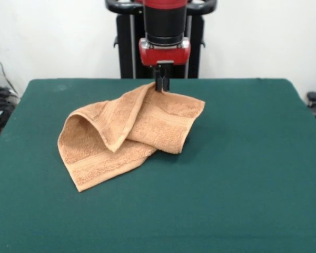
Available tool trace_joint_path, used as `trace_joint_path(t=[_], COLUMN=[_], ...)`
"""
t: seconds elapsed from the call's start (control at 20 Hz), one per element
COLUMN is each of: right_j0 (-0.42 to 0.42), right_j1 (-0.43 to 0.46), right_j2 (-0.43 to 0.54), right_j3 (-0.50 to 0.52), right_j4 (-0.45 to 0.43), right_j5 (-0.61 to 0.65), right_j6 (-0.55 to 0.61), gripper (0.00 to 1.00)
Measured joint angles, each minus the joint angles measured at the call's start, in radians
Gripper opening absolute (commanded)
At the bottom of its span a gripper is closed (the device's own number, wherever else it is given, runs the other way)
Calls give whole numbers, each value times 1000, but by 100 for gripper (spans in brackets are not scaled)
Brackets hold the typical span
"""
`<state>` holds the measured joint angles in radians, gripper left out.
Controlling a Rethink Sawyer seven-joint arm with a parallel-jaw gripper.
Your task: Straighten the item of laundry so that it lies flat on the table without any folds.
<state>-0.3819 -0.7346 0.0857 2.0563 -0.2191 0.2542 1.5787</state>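
The pincer [162, 87] is closed on the towel's [127, 134] far edge, presumably to unfold it across the counter [242, 174].

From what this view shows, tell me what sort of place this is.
Likely a robot test bench: a bare green table, a plain white wall, one arm over a crumpled towel.
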Motion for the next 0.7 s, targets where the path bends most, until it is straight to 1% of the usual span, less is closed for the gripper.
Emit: trace_joint_path(t=[0.1,0.5,0.7], right_j0=[-24,-71,-116], right_j1=[-11,-25,-25], right_j2=[4,7,16], right_j3=[17,54,70], right_j4=[-21,-88,-124], right_j5=[0,-6,-17], right_j6=[0,0,0], gripper=[0,0,0])
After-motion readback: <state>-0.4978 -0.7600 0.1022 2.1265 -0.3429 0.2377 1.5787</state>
